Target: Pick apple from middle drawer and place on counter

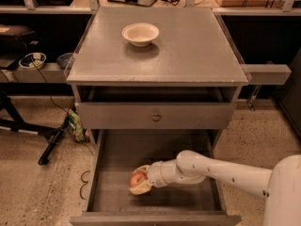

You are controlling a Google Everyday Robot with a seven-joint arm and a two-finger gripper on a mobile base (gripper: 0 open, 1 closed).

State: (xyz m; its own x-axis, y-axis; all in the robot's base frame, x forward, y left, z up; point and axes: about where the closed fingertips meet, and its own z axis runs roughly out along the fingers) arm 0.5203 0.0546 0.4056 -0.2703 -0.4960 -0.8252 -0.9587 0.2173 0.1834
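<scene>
Small round red-yellow apple point(139, 178) inside wide grey-brown wooden middle drawer point(117, 154), 6 o'clock of view. Cream two-finger gripper point(135, 180) enters from 3 o'clock, fingers point(141, 168) closed round apple, one above, one below. We judge grasp ready for lift. Flat matte grey counter point(188, 51) at 12 o'clock; cream-white round bowl point(140, 33) occupies its far part, so near area suits placement.

Dim, warm — jaws in shadowed drawer point(117, 157)

Cream jaws in the grey-brown middle drawer point(117, 159) clasp the red-and-yellow apple point(138, 179); grey counter point(188, 55), cream-white bowl point(140, 33).
</scene>
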